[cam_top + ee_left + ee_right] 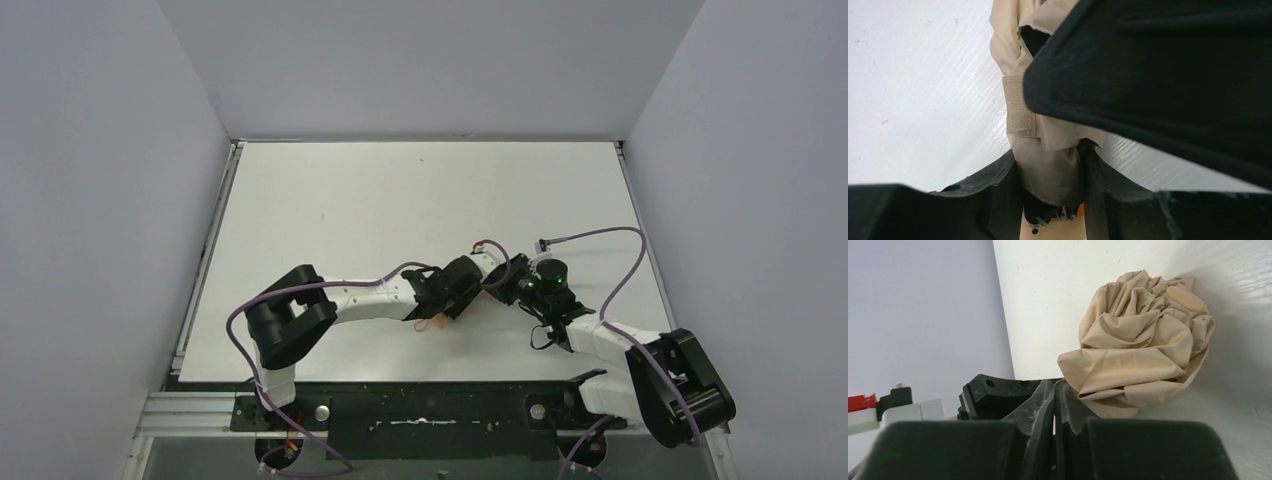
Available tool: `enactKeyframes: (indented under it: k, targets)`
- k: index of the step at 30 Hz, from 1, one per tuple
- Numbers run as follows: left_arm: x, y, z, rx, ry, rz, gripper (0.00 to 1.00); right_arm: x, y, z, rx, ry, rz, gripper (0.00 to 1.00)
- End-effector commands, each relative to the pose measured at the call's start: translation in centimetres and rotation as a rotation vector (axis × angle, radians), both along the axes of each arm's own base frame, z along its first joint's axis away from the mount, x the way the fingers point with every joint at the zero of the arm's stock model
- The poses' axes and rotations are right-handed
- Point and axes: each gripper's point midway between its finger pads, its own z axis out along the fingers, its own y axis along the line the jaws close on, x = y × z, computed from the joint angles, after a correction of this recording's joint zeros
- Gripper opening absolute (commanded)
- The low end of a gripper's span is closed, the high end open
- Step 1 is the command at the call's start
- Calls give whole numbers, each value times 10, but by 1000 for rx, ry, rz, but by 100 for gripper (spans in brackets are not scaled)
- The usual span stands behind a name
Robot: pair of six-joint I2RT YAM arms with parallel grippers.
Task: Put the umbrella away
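Fabric of the umbrella (1048, 170), beige-tan and bunched, fills the gap between the two black fingers (998, 195) of the left claw (1048, 152) in the left wrist view. That claw stands partly open and is clamped on the folded bundle, one finger pressed against each side of it. Beyond the fingertips the cloth runs on over the white desk (923, 100), and a tan strap (1018, 107) with a rough fastening patch lies along its left flank. A large black shape (1158, 75), blurred, crosses the upper right of this view and overlaps the cloth's far end.

In the right wrist view the umbrella (1143, 350) shows as a crumpled ball of cloth with a flat tan cap (1184, 297) near its top, resting on the desk (1048, 290). It sits just past the right claw (1054, 385), to the right of its tips. The right claw is fully closed, pads together; whether any cloth is pinched between them I cannot tell.

From above, both claws meet near the middle front of the desk (400, 190), left claw (462, 283) beside right claw (500, 285), hiding the bundle. Only a small tan piece (437, 322) shows beneath the left wrist.
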Motion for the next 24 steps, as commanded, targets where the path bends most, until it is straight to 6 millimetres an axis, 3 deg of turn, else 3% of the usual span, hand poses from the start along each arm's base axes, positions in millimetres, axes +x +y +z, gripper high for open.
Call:
enactKeyframes:
  k: [1, 5, 12, 24]
  targets:
    - [-68, 61, -71, 331, 211, -150, 0, 36, 24, 126, 191, -415, -22, 0]
    - [-73, 55, -69, 317, 197, -187, 0, 40, 30, 103, 151, -367, -48, 0]
    - [-78, 50, -65, 301, 179, -215, 0, 45, 13, 22, -71, -173, -135, 0]
    - [-79, 45, -64, 274, 176, -222, 0, 14, 10, -64, -244, 15, -46, 0]
